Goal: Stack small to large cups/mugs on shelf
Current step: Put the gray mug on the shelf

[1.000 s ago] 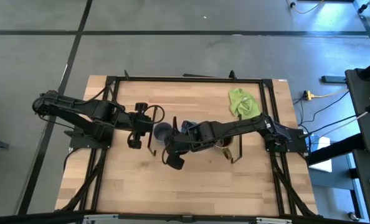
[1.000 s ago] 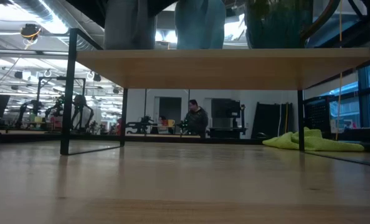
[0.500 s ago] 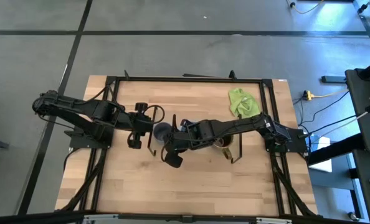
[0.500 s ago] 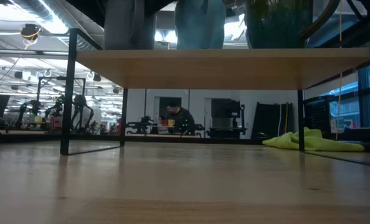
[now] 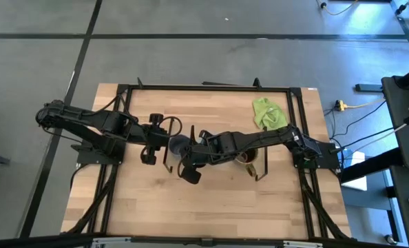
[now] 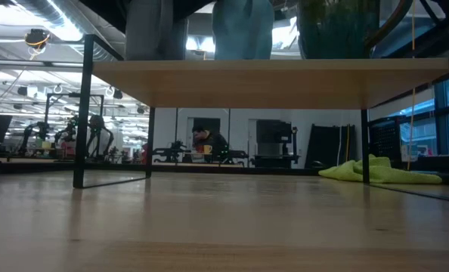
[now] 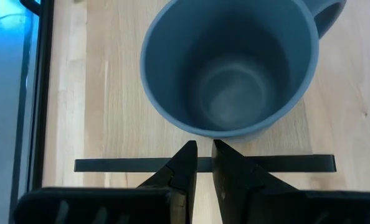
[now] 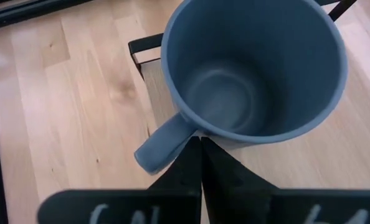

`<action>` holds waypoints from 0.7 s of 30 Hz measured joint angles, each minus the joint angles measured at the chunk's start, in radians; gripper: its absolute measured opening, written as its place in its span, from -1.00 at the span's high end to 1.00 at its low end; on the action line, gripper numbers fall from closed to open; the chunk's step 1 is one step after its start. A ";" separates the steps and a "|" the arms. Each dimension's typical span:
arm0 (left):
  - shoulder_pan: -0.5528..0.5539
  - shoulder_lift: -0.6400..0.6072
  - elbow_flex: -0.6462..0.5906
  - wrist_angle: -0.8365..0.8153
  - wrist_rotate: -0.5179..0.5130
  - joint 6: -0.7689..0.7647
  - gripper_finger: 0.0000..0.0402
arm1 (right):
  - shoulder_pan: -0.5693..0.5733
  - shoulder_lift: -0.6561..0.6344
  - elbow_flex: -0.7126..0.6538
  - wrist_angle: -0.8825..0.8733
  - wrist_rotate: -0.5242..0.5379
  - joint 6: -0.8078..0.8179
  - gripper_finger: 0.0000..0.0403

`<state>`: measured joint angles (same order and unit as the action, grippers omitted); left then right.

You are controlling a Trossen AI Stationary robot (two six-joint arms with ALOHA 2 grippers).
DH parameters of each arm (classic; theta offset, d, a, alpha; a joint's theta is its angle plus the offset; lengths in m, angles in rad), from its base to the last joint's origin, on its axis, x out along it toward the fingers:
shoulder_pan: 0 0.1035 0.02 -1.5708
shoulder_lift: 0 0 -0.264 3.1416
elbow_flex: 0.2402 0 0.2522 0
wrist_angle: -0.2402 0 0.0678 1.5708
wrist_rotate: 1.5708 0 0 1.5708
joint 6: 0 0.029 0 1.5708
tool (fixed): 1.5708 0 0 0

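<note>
Right arm's elbow has crept slightly toward the back of the table since a second ago; mugs unmoved. Brown mug (image 6: 338, 29) stands at shelf's right end, light blue mug (image 8: 253, 71) mid-shelf, dark grey-blue mug (image 7: 228, 65) at its left end. Right gripper (image 8: 199, 163) hangs at the grey-blue rim, fingers pressed together. Left gripper (image 7: 203, 163) beside the grey-blue mug, fingers nearly closed, pinching nothing. You'd do well to spread fingers before straddling a rim, then lift straight.
</note>
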<state>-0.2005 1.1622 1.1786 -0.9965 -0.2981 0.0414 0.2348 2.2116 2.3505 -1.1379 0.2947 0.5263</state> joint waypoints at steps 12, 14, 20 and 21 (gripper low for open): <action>0.000 0.000 0.000 -0.005 0.000 0.021 0.77 | -0.003 0.000 0.000 0.002 0.010 -0.009 0.97; -0.001 0.000 0.000 -0.005 -0.001 0.017 0.78 | -0.003 0.000 0.000 0.002 0.011 -0.010 0.98; 0.000 0.000 -0.001 -0.005 -0.001 0.018 0.78 | -0.003 0.000 0.000 0.005 0.018 -0.007 0.94; 0.000 0.000 -0.001 -0.005 -0.003 0.019 0.77 | -0.003 0.000 0.000 0.005 0.018 -0.007 0.94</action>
<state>-0.2008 1.1624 1.1773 -1.0016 -0.3012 0.0602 0.2317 2.2116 2.3505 -1.1329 0.3131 0.5194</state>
